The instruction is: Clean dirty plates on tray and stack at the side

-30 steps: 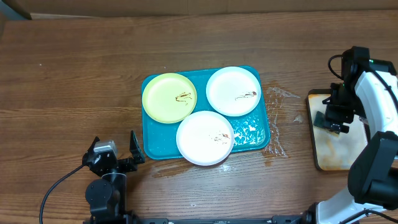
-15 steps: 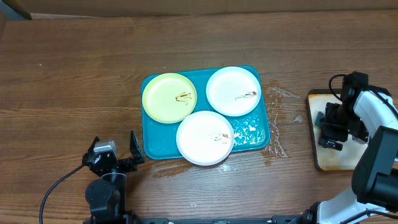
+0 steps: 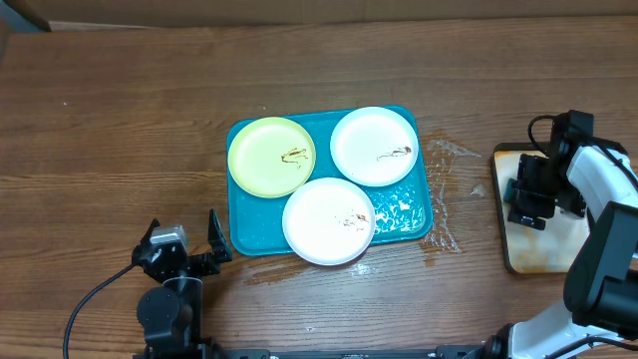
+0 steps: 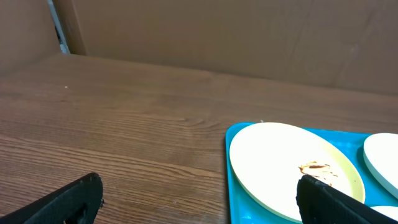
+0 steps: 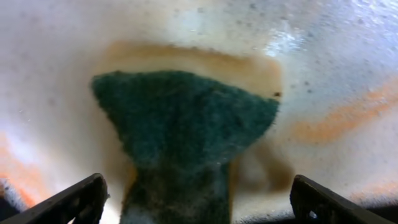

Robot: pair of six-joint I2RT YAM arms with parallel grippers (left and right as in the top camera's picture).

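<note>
right wrist view: right gripper (image 5: 198, 199) jaws wide, straddling green scouring sponge (image 5: 186, 124) in foamy tray (image 5: 336, 68); descend centred, then close. three smeared plates (image 3: 329, 220) sit on teal tray (image 3: 404, 213). left gripper (image 4: 202, 198) wide, idle.

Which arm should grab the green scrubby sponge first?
Right. The right gripper hangs open directly over the green sponge in the soapy tray, while the left gripper sits far off, beyond the blue tray.
</note>
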